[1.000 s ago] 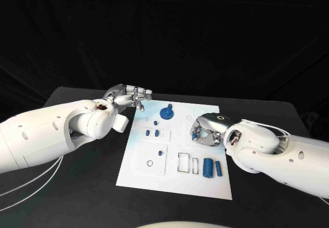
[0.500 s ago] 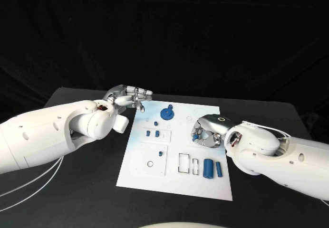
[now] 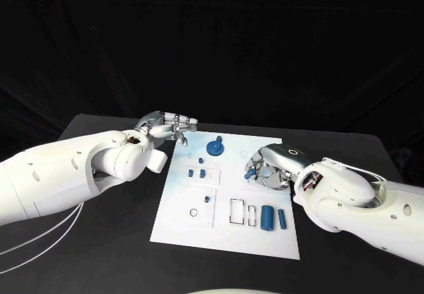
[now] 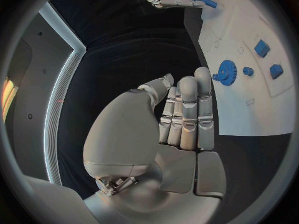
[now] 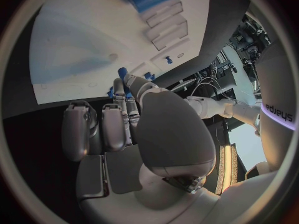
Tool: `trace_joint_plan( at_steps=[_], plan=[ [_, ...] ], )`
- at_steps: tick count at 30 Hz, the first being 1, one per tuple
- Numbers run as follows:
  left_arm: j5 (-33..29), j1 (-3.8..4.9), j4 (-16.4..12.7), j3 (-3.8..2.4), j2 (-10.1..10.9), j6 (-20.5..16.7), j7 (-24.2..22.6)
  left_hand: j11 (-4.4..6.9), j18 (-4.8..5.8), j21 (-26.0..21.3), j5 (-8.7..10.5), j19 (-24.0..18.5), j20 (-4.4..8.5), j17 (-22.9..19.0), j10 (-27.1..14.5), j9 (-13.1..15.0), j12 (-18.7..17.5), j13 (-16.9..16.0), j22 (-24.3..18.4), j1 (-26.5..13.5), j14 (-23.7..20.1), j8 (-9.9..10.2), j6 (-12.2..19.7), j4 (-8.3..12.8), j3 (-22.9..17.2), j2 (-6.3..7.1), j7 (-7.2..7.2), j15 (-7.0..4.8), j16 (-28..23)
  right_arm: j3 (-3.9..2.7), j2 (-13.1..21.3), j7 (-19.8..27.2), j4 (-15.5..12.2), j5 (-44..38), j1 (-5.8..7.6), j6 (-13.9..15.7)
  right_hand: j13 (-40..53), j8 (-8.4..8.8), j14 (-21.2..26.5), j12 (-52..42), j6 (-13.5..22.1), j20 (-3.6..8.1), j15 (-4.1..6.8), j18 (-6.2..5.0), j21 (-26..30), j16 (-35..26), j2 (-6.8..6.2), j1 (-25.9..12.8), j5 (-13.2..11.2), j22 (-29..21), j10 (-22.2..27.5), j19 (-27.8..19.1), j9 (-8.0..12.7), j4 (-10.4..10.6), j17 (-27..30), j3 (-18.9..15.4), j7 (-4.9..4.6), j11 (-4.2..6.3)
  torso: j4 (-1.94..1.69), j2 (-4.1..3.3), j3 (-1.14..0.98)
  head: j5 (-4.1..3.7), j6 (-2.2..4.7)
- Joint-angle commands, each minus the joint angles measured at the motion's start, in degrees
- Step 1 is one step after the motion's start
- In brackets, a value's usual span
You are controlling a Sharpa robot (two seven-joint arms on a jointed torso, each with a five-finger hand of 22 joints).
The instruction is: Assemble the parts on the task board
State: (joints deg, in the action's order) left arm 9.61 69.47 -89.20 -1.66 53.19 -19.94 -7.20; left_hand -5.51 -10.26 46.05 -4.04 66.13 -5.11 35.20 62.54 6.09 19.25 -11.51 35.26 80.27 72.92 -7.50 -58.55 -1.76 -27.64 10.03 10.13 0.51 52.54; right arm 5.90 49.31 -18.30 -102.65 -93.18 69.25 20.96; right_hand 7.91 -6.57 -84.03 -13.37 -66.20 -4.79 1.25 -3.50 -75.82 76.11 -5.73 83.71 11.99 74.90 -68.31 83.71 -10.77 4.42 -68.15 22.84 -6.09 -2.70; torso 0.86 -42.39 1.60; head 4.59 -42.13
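Head view: task board (image 3: 225, 236) mid-table, blue gear (image 3: 215, 146) at its far end. Left hand (image 3: 166, 127) over far-left corner, fingers together, empty. Right hand (image 3: 269, 166) pinches a blue peg (image 3: 252, 176) over the board.
Left wrist: fingers (image 4: 187, 112) straight, together.
Right wrist: peg (image 5: 122, 73) at fingertips.

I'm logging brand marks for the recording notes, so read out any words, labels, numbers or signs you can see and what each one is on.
"sharpa", in dark letters running sideways on a white robot arm in the right wrist view.
No lettering or numbers can be read on the task board, only outlined slots.
None on the blue gear, left hand or right hand.
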Motion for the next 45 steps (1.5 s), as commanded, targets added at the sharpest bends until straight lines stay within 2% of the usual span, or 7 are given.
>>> trace_joint_plan(
  at_steps=[1, 6, 11, 17, 21, 27, 45],
  plan=[
    [-0.24, 0.04, 0.0, -0.03, -0.21, 0.93, -0.26, 0.05, -0.31, -0.2, -0.22, 0.1, -0.25, -0.02, -0.36, -0.05, -0.19, -0.07, -0.05, 0.01, -0.52, 0.37, 0.35, 0.33, -0.12, -0.39, -0.06, 0.07, -0.28, -0.13, 0.52, 0.95, -2.6, 2.24, 0.08, 2.3, 0.06, -0.16, -1.94, 0.43, -0.29, 0.24, 0.26, 0.51, 0.19, -0.03, -0.08, -0.09, 0.4, 9.94, -0.18, 0.22, -1.13, -0.12, -0.01, 0.2, -0.68, -0.22, 0.09, -0.06, 0.01, 0.41, 0.14],
    [-0.26, 0.03, 0.24, -0.03, -0.5, 0.92, -0.32, 0.03, -0.31, -0.24, -0.23, 0.11, -0.27, 0.01, -0.43, -0.07, -0.16, -0.09, -0.08, 0.05, -0.53, 0.37, 0.39, 0.37, -0.16, -0.52, -0.03, 0.08, -0.25, -0.26, -0.68, 1.77, -5.18, 3.45, 0.04, 2.38, 0.07, -0.13, -1.95, 0.54, -0.25, 0.23, 0.23, 0.51, 0.18, 0.0, -0.19, -0.23, 0.58, 9.96, -0.18, 0.23, -1.16, -0.19, -0.06, 0.23, -0.73, -0.27, 0.05, 0.0, -0.01, 0.47, -0.04],
    [-0.4, 0.01, 0.48, -0.02, -0.9, 1.01, -0.42, 0.03, -0.31, -0.24, -0.23, 0.11, -0.27, 0.01, -0.43, -0.07, -0.16, -0.09, -0.08, 0.05, -0.53, 0.37, 0.39, 0.37, -0.16, -0.52, -0.03, 0.08, -0.25, -0.17, -3.98, 2.93, -5.25, 3.82, -0.86, 2.33, 0.07, -0.1, -1.95, 0.63, -0.19, 0.22, 0.21, 0.49, 0.31, -0.03, -0.21, -0.29, 0.68, 9.93, -0.16, 0.17, -1.17, -0.23, -0.01, 0.29, -0.76, -0.3, 0.0, 0.03, -0.02, 0.84, -0.13],
    [-0.61, -0.02, 0.82, 0.03, -1.68, 1.13, -0.57, 0.03, -0.31, -0.24, -0.23, 0.11, -0.27, 0.01, -0.43, -0.07, -0.16, -0.09, -0.08, 0.05, -0.53, 0.37, 0.39, 0.37, -0.16, -0.52, -0.03, 0.08, -0.25, 0.23, -8.78, 4.15, -3.56, 3.66, -2.17, 1.52, 0.07, -0.02, -1.95, 0.81, -0.06, 0.19, 0.17, 0.46, 0.45, -0.01, -0.2, -0.33, 0.85, 9.9, -0.09, 0.12, -1.19, -0.39, -0.04, 0.45, -0.84, -0.36, -0.09, -0.01, -0.02, 1.33, -0.19],
    [-0.66, -0.03, 0.91, 0.06, -1.99, 1.2, -0.6, 0.02, -0.31, -0.25, -0.22, 0.11, -0.27, 0.02, -0.44, -0.07, -0.16, -0.1, -0.09, 0.05, -0.53, 0.37, 0.4, 0.37, -0.15, -0.52, -0.03, 0.09, -0.24, 0.54, -10.97, 4.69, -2.04, 3.57, -2.94, 1.05, 0.07, -0.01, -1.96, 0.83, -0.05, 0.19, 0.17, 0.45, 0.49, 0.01, -0.2, -0.33, 0.87, 9.89, -0.08, 0.1, -1.19, -0.41, -0.07, 0.46, -0.84, -0.36, 0.13, -0.05, 0.11, 1.77, -0.3],
    [-0.68, -0.03, 0.87, 0.09, -2.21, 1.26, -0.62, 0.01, -0.31, -0.27, -0.22, 0.12, -0.28, 0.05, -0.48, -0.08, -0.15, -0.11, -0.1, 0.04, -0.53, 0.37, 0.43, 0.38, -0.13, -0.53, -0.01, 0.1, -0.22, 0.92, -13.52, 5.17, 0.23, 3.43, -4.44, 0.43, 0.08, 0.01, -1.96, 0.87, -0.02, 0.19, 0.16, 0.46, 0.49, 0.02, -0.18, -0.33, 0.9, 9.89, -0.07, 0.1, -1.2, -0.45, -0.08, 0.5, -0.86, -0.38, 0.09, -0.17, 0.04, 2.64, -0.71],
    [-0.69, -0.02, 0.75, 0.1, -2.27, 1.39, -0.48, 0.01, -0.31, -0.27, -0.22, 0.12, -0.28, 0.05, -0.48, -0.08, -0.15, -0.11, -0.1, 0.04, -0.53, 0.37, 0.43, 0.38, -0.13, -0.53, -0.01, 0.1, -0.22, 1.36, -15.99, 5.35, 3.07, 3.14, -5.9, -1.31, 0.09, 0.03, -1.98, 0.94, 0.02, 0.17, 0.13, 0.45, 0.5, 0.07, -0.1, -0.34, 0.97, 9.9, -0.07, 0.1, -1.22, -0.54, -0.16, 0.61, -0.91, -0.41, 0.06, -0.03, 0.13, 3.37, -1.52]
  ],
)
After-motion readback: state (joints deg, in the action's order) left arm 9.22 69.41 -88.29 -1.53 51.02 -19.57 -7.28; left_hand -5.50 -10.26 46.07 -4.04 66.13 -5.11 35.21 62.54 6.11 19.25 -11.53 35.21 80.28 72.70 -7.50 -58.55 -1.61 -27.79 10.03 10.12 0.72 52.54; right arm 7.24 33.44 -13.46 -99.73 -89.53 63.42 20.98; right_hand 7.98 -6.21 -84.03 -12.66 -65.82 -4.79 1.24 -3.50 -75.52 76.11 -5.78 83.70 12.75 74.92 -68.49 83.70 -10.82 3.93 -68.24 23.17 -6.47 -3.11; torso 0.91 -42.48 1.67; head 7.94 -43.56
